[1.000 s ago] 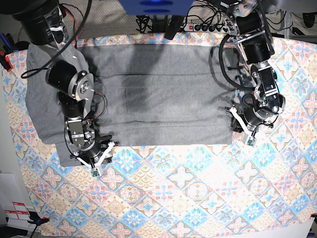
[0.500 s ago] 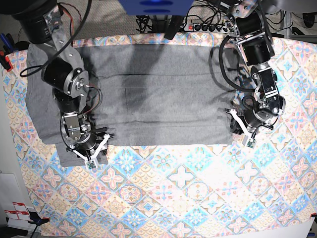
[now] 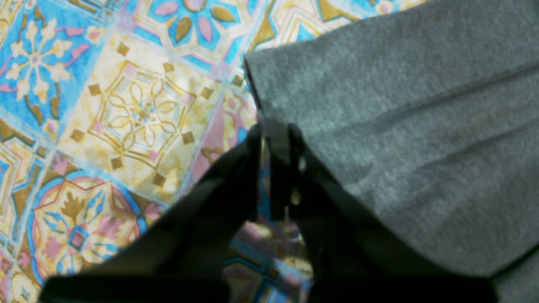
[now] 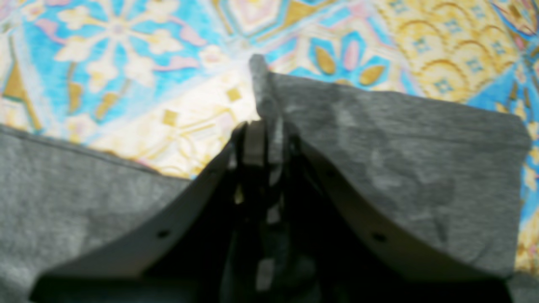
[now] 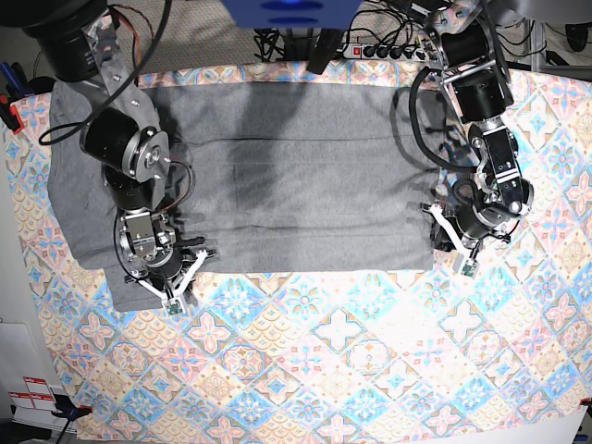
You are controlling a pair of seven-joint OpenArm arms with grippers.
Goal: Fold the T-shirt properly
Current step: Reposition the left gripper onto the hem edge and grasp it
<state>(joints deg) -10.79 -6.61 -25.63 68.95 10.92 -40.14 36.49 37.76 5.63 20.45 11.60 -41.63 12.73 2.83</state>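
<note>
The grey T-shirt [image 5: 296,185] lies spread flat across the far half of the table, with a sleeve at the left end. My left gripper [image 5: 464,263] is at the shirt's near right corner. In the left wrist view the left gripper [image 3: 273,132] is shut on the edge of the T-shirt [image 3: 400,126]. My right gripper [image 5: 172,302] is at the shirt's near left end. In the right wrist view the right gripper [image 4: 265,130] is pinched shut on a raised fold of the T-shirt [image 4: 379,147].
A pastel diamond-patterned tablecloth [image 5: 351,351] covers the table, bare across the near half. A power strip [image 5: 379,51] and cables lie beyond the far edge. The table's left edge runs beside a white floor strip with red-marked labels [image 5: 32,393].
The right gripper slid a little up and left along the shirt's near edge and closed on the fabric. The left arm has not moved.
</note>
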